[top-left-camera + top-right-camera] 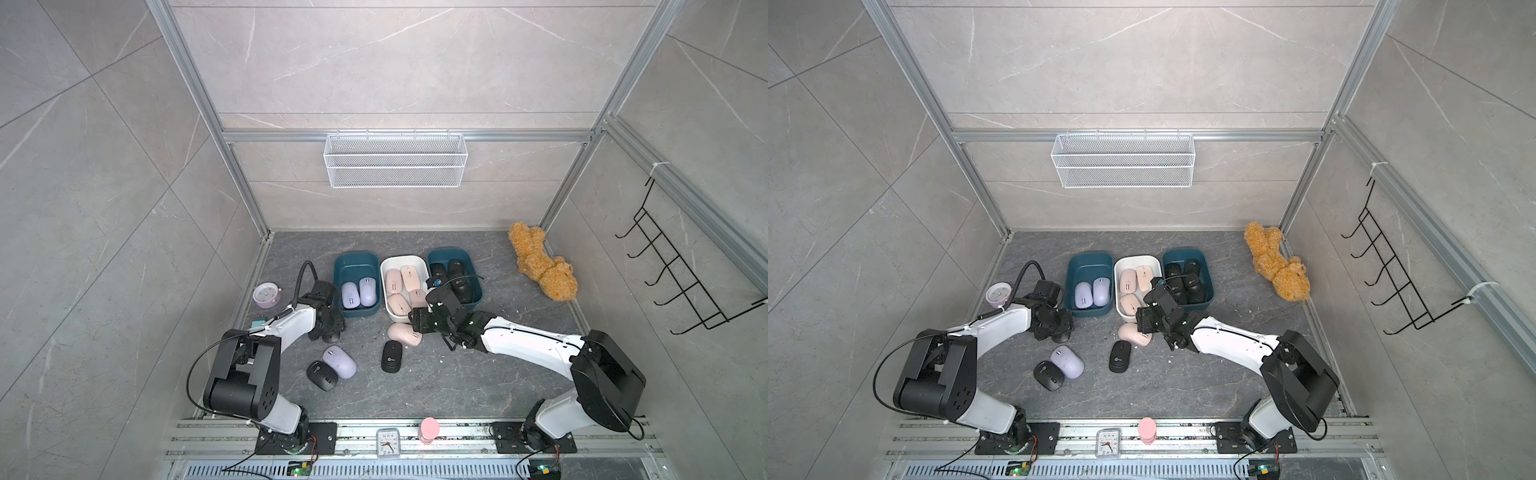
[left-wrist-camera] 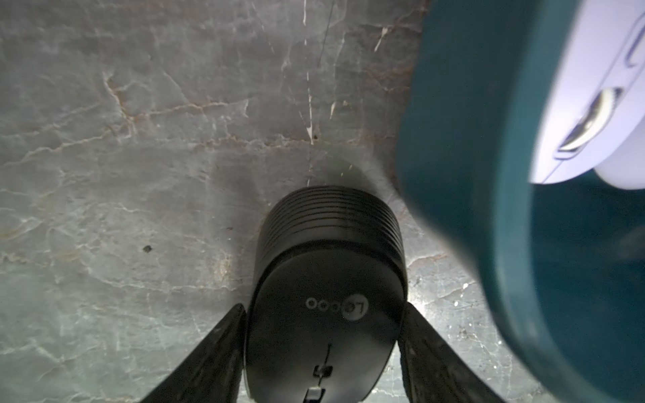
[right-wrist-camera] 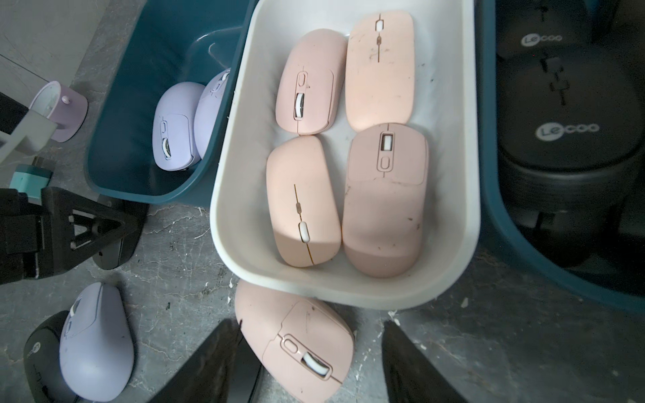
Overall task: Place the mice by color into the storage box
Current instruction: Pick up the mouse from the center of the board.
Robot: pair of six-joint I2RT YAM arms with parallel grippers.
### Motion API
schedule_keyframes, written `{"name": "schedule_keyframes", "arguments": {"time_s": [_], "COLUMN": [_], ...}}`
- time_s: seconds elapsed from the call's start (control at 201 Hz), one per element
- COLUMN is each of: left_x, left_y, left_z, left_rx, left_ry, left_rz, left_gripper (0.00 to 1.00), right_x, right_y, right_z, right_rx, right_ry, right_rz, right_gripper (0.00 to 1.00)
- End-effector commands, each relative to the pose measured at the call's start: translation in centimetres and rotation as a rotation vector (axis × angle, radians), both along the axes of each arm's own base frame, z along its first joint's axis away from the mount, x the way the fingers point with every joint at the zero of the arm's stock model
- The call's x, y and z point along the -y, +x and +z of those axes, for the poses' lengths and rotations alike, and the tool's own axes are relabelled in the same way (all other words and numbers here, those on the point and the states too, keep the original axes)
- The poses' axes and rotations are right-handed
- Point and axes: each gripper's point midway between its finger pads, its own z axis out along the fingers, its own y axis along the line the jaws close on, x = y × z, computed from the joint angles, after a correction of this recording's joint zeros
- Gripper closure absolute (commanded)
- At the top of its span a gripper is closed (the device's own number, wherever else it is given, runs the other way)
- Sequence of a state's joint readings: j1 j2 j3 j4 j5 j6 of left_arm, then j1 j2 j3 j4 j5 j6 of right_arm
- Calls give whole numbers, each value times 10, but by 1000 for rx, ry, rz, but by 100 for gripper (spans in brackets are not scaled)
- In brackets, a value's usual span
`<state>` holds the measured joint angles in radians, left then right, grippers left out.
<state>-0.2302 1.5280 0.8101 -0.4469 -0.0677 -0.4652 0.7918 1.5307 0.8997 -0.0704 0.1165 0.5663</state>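
My left gripper (image 2: 324, 307) is part open around a black mouse (image 2: 324, 335) at the floor, beside the front left corner of the left teal box (image 1: 338, 266), which holds two lavender mice (image 1: 359, 293). In the top views the gripper (image 1: 328, 324) hides that mouse. My right gripper (image 3: 310, 324) hovers open above a pink mouse (image 3: 296, 345) lying on the floor against the white box (image 1: 384, 299), where several pink mice lie. Neither finger touches the mouse. Black mice fill the right teal box (image 1: 478, 286). Loose on the floor are a lavender mouse (image 1: 340, 360) and two black mice (image 1: 322, 375) (image 1: 391, 356).
A lavender alarm clock (image 1: 266, 295) and a small teal block (image 1: 259, 322) sit left of my left arm. A brown teddy bear (image 1: 544, 266) lies at the back right. A pink bottle (image 1: 429, 430) and a white clock (image 1: 387, 442) stand on the front rail. A wire basket (image 1: 395, 160) hangs on the back wall.
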Motion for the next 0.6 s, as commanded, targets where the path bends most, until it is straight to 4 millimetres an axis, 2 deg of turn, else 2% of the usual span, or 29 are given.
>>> {"name": "schedule_keyframes", "arguments": {"time_s": [0.0, 0.593], "left_x": [2, 4], "left_y": [1, -2], "left_z": [9, -9], "left_rx": [-12, -117], "left_ry": [-3, 27], "left_rz": [-11, -21], "left_gripper": [32, 34], "right_x": [-9, -10], "right_y": [3, 2], "right_z": [6, 6], "right_rx": [2, -10], "right_ry": [26, 34], "right_rz": [-2, -2], "right_gripper": [32, 32]}}
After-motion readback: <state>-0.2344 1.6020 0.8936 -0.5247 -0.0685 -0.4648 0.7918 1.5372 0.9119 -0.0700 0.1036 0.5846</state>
